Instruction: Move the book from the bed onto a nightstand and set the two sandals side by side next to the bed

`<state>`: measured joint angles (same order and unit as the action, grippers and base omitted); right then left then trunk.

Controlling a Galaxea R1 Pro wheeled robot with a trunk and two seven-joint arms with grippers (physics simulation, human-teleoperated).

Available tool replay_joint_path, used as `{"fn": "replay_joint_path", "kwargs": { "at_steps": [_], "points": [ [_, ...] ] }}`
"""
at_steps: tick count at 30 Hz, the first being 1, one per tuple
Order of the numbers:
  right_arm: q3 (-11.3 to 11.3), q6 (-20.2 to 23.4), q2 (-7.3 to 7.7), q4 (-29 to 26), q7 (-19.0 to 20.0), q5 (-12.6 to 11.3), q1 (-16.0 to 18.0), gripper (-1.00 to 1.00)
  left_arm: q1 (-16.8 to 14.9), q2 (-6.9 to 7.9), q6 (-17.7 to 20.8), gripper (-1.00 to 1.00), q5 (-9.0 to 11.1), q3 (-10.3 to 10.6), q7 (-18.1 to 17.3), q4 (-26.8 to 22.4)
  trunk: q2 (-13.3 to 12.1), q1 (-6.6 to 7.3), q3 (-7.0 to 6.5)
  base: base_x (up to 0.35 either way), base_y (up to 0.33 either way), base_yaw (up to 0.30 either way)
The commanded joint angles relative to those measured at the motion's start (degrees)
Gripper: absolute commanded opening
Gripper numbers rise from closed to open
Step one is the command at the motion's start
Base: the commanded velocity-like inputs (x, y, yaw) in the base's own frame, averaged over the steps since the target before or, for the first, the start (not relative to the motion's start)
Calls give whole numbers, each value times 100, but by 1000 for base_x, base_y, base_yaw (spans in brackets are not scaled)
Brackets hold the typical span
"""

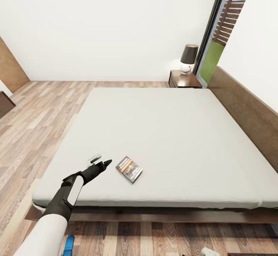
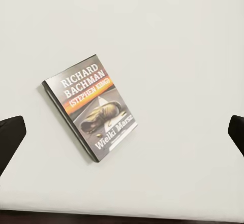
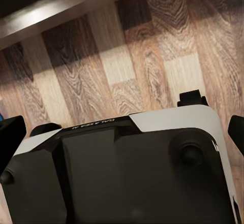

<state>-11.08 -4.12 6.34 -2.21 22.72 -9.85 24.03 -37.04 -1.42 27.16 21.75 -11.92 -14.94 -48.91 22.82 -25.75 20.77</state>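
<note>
Left gripper (image 1: pixel 103 162) wide open, empty, beside book (image 1: pixel 129 169).

Even, bright light is filling the room, with daylight coming through the far-right window (image 1: pixel 216 51). The bed (image 1: pixel 162 132) is casting a dark shadow onto the near floor (image 1: pixel 154 236). Renders are looking slightly soft; wide-angle stretching is bending the edges.

Pale grey bed (image 1: pixel 162 132) — dark, orange-banded book (image 1: pixel 129 169) — brown plank floor (image 1: pixel 34 113).
</note>
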Motion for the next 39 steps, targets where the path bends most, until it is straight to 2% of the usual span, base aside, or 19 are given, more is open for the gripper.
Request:
{"fn": "replay_joint_path", "kwargs": {
  "at_steps": [1, 15, 26, 39],
  "points": [
    [-8, -10, 1, 10, 31, -43, 5, 100, -5, -7, 53, 100, 31, -30, -17, -5, 10, -3, 18, 121, -68, 0],
    [-8, -10, -1, 10, 31, -43, 5, 100, -5, -7, 53, 100, 31, -30, -17, -5, 10, -3, 145, 58, -35, 0],
    [-8, -12, -1, 10, 31, -43, 5, 100, -5, -7, 53, 100, 31, -30, -17, -5, 10, -3, 244, 227, 0, 0],
    [-8, -11, -1, 10, 31, -43, 5, 100, -5, -11, 53, 100, 31, -30, -17, -5, 10, -3, 362, 20, 0, 0]
  ]
}}
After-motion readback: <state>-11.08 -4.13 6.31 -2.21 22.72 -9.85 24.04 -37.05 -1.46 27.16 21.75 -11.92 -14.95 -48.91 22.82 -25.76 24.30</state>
